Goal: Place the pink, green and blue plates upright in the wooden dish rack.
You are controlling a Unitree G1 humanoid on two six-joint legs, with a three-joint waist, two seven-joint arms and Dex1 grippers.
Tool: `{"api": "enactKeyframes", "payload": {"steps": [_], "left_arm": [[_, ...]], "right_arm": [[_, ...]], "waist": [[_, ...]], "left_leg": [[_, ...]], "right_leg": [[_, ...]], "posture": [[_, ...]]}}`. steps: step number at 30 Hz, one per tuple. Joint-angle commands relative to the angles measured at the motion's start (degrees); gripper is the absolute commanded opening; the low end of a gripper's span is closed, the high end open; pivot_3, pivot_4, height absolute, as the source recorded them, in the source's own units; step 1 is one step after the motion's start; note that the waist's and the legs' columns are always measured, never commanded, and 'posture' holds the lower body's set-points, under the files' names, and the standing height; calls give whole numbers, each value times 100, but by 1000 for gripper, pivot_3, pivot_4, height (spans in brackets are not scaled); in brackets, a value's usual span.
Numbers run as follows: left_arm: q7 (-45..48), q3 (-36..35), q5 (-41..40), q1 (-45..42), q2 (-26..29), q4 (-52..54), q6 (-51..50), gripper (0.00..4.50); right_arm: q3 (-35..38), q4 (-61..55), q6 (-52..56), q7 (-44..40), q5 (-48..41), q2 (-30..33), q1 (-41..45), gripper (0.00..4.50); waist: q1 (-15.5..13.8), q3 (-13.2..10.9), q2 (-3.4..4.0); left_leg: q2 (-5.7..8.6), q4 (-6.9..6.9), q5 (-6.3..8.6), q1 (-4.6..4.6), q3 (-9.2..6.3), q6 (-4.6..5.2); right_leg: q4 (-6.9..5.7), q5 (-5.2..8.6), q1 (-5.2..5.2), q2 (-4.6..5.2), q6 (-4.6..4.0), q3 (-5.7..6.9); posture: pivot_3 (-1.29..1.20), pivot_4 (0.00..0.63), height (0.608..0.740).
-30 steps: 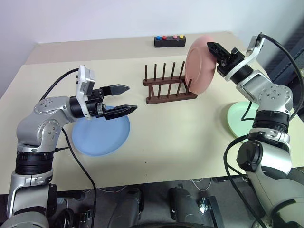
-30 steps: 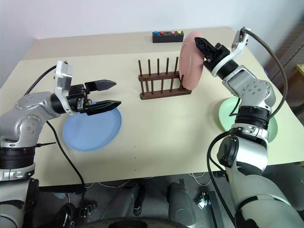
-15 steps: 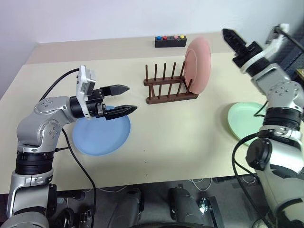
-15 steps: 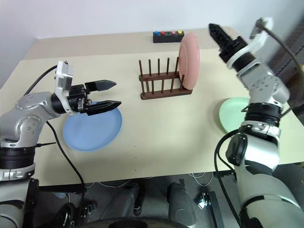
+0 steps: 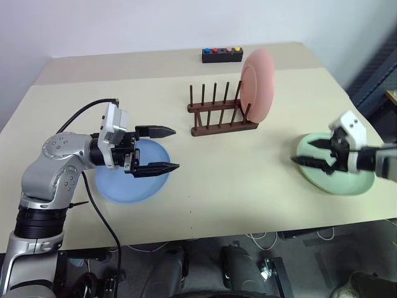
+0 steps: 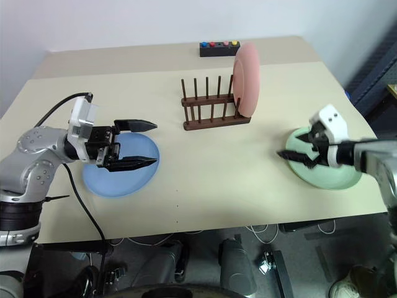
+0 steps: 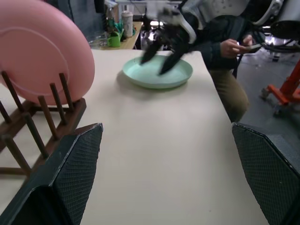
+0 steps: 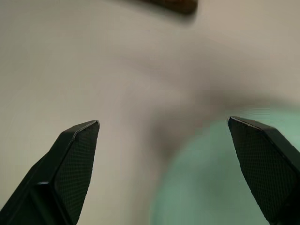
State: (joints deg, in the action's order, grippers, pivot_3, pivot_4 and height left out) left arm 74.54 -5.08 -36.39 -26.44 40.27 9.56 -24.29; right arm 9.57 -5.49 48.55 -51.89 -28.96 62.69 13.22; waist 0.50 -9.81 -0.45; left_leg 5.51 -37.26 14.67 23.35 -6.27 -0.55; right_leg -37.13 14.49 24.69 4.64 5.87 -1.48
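1. Pink plate [image 5: 258,85]: stands upright on edge at the right end of the rack [image 5: 221,115], between the pegs, leaning slightly. Nothing grips it.
2. Rack: sits on the table [image 5: 236,180] at centre, toward the far side. The other peg slots hold nothing.
3. Green plate [image 5: 335,164]: lies flat on the table at the right, near the edge.
4. Blue plate [image 5: 127,177]: lies flat on the table at the left.
5. Right gripper [image 5: 309,153]: released, fingers spread wide and holding nothing. It hangs low over the left rim of the green plate, pointing left. Contact with the plate cannot be told.
6. Left gripper [image 5: 162,149]: released, fingers wide apart and empty. It sits level over the blue plate's right part, pointing right toward the rack.
7. Black button box [image 5: 221,54]: rests at the far edge of the table, behind the rack.
8. A person is seated beyond the table's right side, seen in the left wrist view, hands [image 7: 234,46] together.
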Motion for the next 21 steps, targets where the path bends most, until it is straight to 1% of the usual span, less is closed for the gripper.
{"api": "enactKeyframes", "payload": {"steps": [1,3,7,9,11,14,17,21], "left_arm": [[98,100,101,-160,-146,-94,392,4500],[112,177,180,-256,-244,-208,540,4500],[186,273,201,-372,-324,-345,635,4500],[229,278,135,-399,-338,-392,582,4500],[347,265,-34,-365,-269,-351,379,4500],[362,234,-101,-329,-249,-290,293,4500],[307,202,-95,-293,-234,-253,304,4500],[225,153,-96,-265,-216,-245,339,4500]], "right_arm": [[501,-754,288,264,27,99,-469,4472],[532,-936,320,484,177,36,-748,4472],[445,-870,178,775,518,-47,-1133,4472],[424,-793,175,840,605,-79,-1251,3920],[353,-753,109,879,726,-81,-1285,3132],[294,-686,51,839,782,-83,-1187,1615],[363,-583,47,756,699,-84,-854,45],[940,-227,280,753,156,-350,142,12]], "waist": [[-8,0,-1],[-26,0,0],[-74,0,-1],[-87,0,-1],[-91,0,-1],[-98,0,-1],[-91,0,-2],[-79,0,-3]], "left_leg": [[1,-2,0,0,0,1],[1,-5,1,0,-1,1],[1,-6,1,-1,-1,2],[1,-6,1,-1,0,1],[1,-7,1,-2,0,1],[1,-8,1,-3,0,2],[1,-9,1,-3,0,2],[-1,-9,1,-10,0,2]], "right_leg": [[0,0,-1,1,0,0],[0,0,-3,1,0,0],[0,0,-4,0,0,2],[0,0,-4,-1,0,2],[0,0,-5,-1,0,1],[0,0,-7,-2,0,2],[0,0,-7,-2,0,2],[3,0,-15,-4,0,2]], "posture": [[0,150,740],[0,150,740],[0,150,740],[0,150,740],[0,150,740],[0,150,740],[0,150,740],[0,150,740]]}}
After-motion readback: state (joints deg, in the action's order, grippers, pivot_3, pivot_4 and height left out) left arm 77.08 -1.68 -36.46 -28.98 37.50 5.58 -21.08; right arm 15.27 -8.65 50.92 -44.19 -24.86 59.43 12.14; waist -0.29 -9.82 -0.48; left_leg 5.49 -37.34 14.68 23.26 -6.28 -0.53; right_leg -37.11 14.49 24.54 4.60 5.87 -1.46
